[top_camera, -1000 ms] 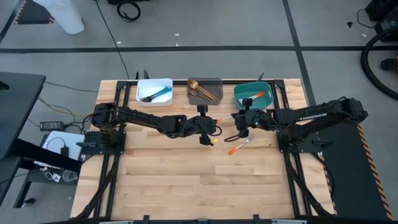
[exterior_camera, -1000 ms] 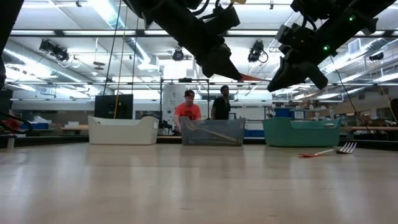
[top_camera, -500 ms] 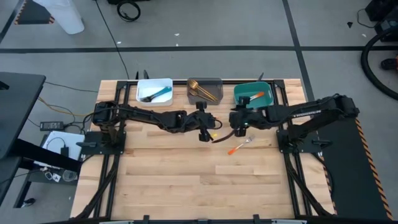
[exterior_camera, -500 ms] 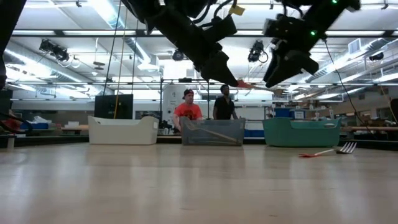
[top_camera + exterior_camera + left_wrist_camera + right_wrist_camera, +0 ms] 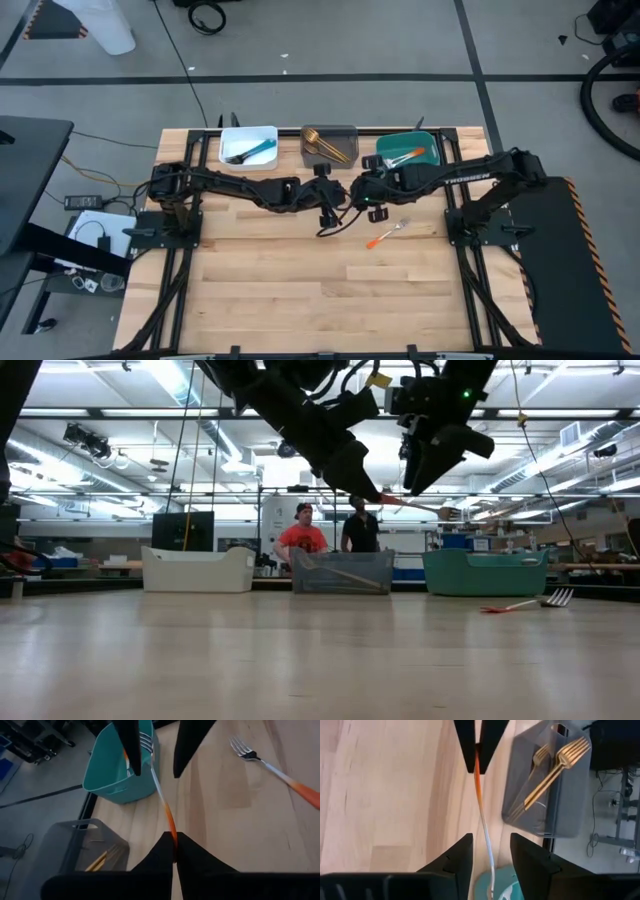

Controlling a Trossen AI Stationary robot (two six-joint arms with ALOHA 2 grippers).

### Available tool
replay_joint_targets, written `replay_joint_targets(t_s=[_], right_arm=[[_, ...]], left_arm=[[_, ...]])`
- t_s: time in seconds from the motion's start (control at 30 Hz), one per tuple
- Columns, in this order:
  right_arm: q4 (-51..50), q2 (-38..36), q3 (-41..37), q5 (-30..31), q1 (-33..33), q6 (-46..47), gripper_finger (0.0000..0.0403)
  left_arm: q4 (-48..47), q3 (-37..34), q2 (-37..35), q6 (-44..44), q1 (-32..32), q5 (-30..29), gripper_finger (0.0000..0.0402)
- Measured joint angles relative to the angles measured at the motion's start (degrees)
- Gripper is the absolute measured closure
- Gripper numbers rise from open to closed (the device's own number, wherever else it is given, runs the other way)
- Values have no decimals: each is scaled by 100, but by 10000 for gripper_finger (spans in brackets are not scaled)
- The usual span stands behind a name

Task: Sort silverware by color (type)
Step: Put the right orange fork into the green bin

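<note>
My left gripper (image 5: 175, 837) is shut on an orange-handled silver fork (image 5: 159, 790) above the middle of the table (image 5: 300, 290). The fork points toward the table's right. My right gripper (image 5: 490, 845) is open there, with one finger on either side of the fork's silver shank (image 5: 487, 845), touching neither side as far as I can see. A second orange-handled fork (image 5: 385, 235) lies flat on the wood a little nearer the front. Both grippers hang high over the table in the low view, left gripper (image 5: 375, 493) and right gripper (image 5: 415, 485). My left gripper pinches the free end of the fork's orange handle (image 5: 172, 831) between its two fingertips. The fingers come from the table's left, slanting down, and lie along the fork. The fork sticks out beyond them, nearly level and clear of the table (image 5: 420, 505).
Three bins stand along the far edge: a white bin (image 5: 248, 147) with a blue-handled utensil, a grey bin (image 5: 330, 145) with gold forks, and a teal bin (image 5: 405, 152) with orange-handled pieces. Two people stand in the room beyond the table (image 5: 300, 540).
My right gripper has risen and moved toward the table's left, from the tined end to the shank of the fork that my left gripper holds. The fork has stayed lifted in the same place.
</note>
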Motion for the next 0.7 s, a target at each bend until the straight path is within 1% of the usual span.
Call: replay_joint_targets(t_s=[0.13, 0.33, 0.4, 0.7], right_arm=[[-43, 3, 11, -5, -2, -78, 278], [-75, 3, 13, 4, 2, -99, 299], [-79, 3, 13, 12, 4, -101, 302], [-81, 3, 13, 16, 35, -103, 304]], left_arm=[[4, 0, -40, -152, 35, 31, 389], [224, 0, -42, -120, 23, 174, 387], [262, 0, -42, -110, 23, 287, 387], [612, 0, -42, -23, 23, 291, 387]])
